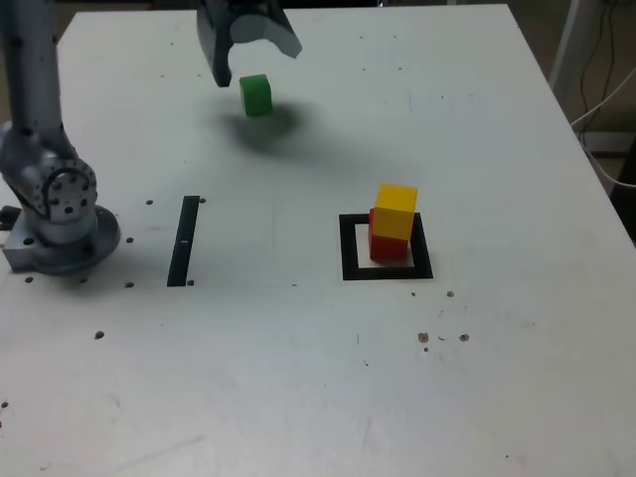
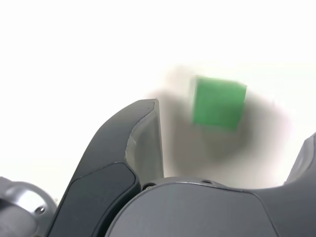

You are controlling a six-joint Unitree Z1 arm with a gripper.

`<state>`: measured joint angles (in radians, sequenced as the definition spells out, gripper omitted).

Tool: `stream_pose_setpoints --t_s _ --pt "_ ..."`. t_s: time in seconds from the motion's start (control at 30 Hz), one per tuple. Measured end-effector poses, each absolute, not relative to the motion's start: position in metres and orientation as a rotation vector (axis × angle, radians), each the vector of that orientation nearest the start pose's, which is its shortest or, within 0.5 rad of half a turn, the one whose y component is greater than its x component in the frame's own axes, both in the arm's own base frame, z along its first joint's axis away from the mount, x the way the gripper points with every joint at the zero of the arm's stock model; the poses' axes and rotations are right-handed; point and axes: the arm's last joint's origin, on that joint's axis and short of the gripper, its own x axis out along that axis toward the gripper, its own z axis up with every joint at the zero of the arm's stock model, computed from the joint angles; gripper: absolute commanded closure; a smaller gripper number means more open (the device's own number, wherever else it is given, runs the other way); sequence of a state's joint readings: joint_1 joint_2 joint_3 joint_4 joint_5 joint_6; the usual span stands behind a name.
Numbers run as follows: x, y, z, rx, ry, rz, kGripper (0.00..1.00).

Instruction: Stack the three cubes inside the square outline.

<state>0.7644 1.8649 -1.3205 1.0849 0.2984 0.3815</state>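
Claw (image 2: 232, 148) (seemingly) cut off, wrist view.

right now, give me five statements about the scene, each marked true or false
1. The yellow cube sits on the red cube. True.
2. The green cube lies inside the black square outline. False: it is outside, near the gripper.
3. The gripper's jaws are shut. False: they stand open.
4. The red cube is inside the outline. True.
5. The black strip lies under the yellow cube. False: it lies apart.
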Motion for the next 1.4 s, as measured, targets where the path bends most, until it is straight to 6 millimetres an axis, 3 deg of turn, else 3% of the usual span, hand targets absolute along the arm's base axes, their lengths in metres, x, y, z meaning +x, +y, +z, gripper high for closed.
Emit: stream_pose_setpoints --t_s 0.13,1.0,1.4 --pt "0.222 0.235 0.24 -0.14 1.794 0.444 0.0" --pt "0.224 0.246 0.22 -0.168 1.789 0.448 0.11" --pt "0.225 0.248 0.217 -0.169 1.798 0.44 0.28"
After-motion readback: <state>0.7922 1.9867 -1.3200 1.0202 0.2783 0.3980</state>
